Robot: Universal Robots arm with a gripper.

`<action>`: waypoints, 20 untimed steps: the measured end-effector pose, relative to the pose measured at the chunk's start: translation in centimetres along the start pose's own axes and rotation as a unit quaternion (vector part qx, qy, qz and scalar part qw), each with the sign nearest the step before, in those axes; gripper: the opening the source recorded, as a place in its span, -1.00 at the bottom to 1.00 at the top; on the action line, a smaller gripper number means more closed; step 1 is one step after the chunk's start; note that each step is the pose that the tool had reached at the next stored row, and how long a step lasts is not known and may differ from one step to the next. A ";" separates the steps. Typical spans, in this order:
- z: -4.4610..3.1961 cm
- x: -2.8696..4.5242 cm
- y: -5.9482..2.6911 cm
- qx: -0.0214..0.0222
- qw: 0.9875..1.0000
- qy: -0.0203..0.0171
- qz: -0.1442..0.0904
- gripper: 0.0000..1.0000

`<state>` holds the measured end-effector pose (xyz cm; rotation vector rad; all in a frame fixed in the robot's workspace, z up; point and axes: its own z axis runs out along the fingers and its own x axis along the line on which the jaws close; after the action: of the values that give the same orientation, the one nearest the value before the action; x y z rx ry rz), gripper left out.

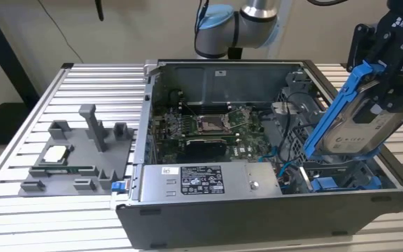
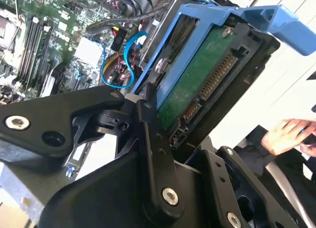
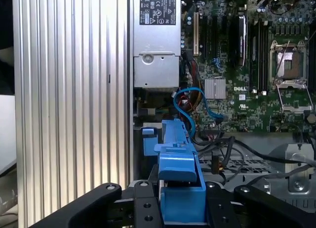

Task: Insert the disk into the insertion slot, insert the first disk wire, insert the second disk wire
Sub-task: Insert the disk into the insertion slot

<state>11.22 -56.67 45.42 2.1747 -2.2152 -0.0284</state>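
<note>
Exterior view: the gripper is clamped tight on the disk, gripping its upper end. The disk hangs steeply tilted, its lower end just over the insertion slot, inside the open computer case at the exterior view's right.

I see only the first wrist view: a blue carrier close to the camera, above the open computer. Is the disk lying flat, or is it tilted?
Observer: Tilted steeply. In the exterior view the disk leans with its upper end in the pincer and its lower end down at the insertion slot. I cannot tell if it has gone in.
Operator: Thank you. Is somebody near the rig?
Observer: Yes. In the second wrist view a person's hand is past the disk, apart from it.
</note>
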 end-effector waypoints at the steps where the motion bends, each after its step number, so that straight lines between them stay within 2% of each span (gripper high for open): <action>1: 0.00 0.00 -0.01 0.000 1.000 0.000 0.000 -0.35; 8: 0.04 0.00 -0.06 0.000 1.000 0.000 0.000 -0.35; 20: 0.86 -0.01 -0.16 0.000 1.000 0.000 0.000 -0.35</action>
<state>11.35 -56.67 44.55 2.1749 -2.2152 -0.0285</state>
